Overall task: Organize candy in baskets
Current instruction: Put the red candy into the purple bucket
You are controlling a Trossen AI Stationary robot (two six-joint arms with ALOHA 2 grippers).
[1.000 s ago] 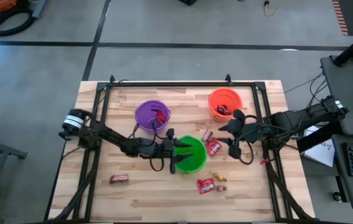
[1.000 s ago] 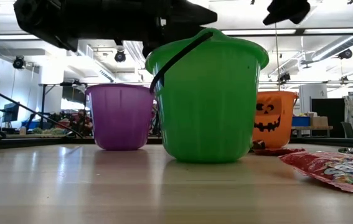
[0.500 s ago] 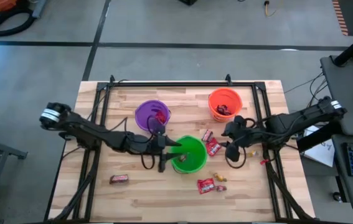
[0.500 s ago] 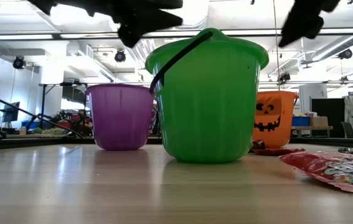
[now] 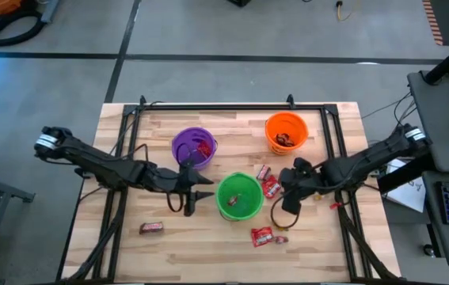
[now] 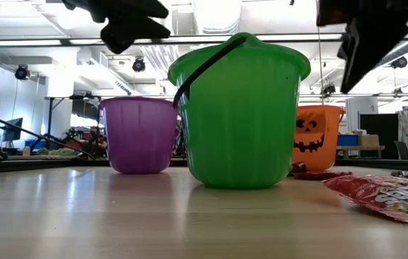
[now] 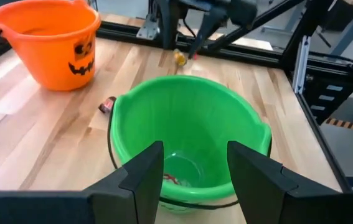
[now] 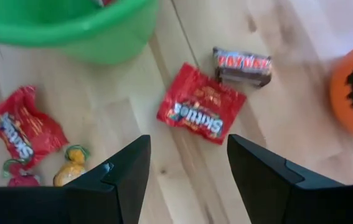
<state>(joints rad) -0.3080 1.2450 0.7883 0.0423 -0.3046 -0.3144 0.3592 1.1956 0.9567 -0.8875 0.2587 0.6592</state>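
Note:
The green bucket [image 5: 238, 196] stands on its base in the middle of the table, with candy inside; it fills the left wrist view [image 7: 188, 143]. The purple bucket [image 5: 192, 146] and the orange bucket [image 5: 286, 131] stand farther back, each holding candy. My left gripper [image 5: 202, 194] [image 7: 195, 150] is open, just left of the green bucket and above the table. My right gripper [image 5: 281, 198] [image 8: 187, 144] is open, hovering over a red packet [image 8: 200, 111] that lies flat right of the green bucket, beside a wrapped bar [image 8: 243, 65].
More loose candy lies on the wood: a second red packet [image 5: 261, 235] and a yellow piece [image 5: 279, 226] near the front, and a dark bar [image 5: 151, 228] at front left. A black frame [image 5: 208, 106] edges the table. Bare wood lies along the near edge.
My left gripper has drawn back from over the green bucket's rim toward the table's left. My right gripper has moved from beside the orange bucket toward the near edge and now hangs over the candy right of the green bucket. The buckets have stayed put.

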